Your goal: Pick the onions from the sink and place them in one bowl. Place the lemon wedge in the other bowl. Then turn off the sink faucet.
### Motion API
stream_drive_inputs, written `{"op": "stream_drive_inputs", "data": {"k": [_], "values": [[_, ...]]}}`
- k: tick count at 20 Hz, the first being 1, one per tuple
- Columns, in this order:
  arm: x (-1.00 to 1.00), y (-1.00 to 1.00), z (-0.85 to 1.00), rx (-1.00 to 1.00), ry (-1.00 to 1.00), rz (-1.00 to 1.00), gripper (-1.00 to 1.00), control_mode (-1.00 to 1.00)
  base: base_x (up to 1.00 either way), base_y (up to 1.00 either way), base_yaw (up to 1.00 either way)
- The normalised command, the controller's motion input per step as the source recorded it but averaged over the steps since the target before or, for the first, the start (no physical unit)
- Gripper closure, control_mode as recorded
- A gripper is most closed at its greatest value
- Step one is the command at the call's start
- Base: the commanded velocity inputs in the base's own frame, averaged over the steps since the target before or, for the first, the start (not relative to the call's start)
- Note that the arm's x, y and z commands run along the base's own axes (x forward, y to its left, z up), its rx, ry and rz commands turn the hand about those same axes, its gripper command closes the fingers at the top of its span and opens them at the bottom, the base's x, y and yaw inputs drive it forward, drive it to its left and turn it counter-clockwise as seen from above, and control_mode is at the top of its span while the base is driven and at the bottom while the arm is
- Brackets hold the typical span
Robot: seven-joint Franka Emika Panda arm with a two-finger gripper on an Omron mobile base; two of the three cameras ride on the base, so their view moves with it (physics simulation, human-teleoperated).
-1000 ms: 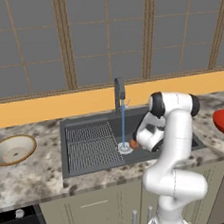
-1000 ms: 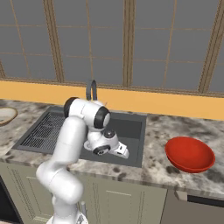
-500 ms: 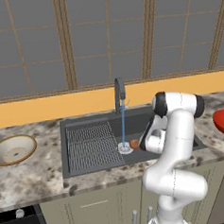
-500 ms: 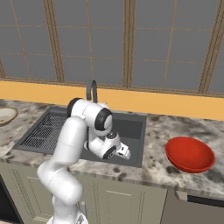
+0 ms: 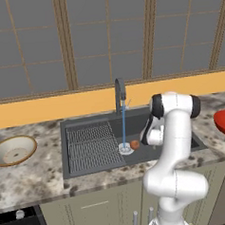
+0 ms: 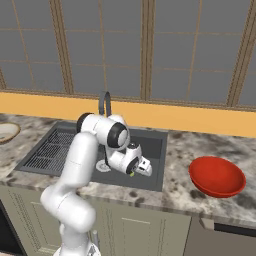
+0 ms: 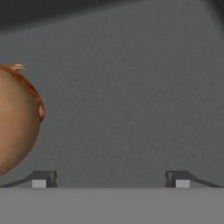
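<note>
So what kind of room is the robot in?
It looks like a kitchen. There is a dark sink with a faucet running water, a speckled stone counter, and cupboard doors underneath.

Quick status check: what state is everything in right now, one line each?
Faucet: running, water streaming into the sink.
Onion: on the sink floor beside the drain, not held.
Tool: open, low in the sink, onion off to one side.
Beige bowl: on the counter, nothing seen inside.
Red bowl: on the counter, nothing seen inside.
</note>
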Motion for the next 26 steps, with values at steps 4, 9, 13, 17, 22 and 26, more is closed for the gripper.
{"op": "stream_drive_inputs", "data": {"k": [4, 9, 13, 17, 22, 26], "values": [[0.14, 0.18, -0.13, 0.0, 0.09, -0.01, -1.0, -1.0, 0.0, 0.0, 0.0], [-0.05, 0.03, -0.18, 0.0, 0.11, -0.05, -1.0, -1.0, 0.0, 0.0, 0.0], [-0.42, 0.0, -0.03, 0.0, 0.06, -0.07, -1.0, -1.0, 0.0, 0.0, 0.0], [-0.42, 0.0, 0.0, 0.0, 0.0, -0.03, -1.0, -1.0, 0.0, 0.0, 0.0], [0.12, 0.05, -0.04, 0.0, 0.0, 0.0, -1.0, -1.0, 0.0, 0.0, 0.0], [0.22, 0.01, -0.17, 0.0, 0.0, 0.0, -1.0, -1.0, 0.0, 0.0, 0.0]]}}
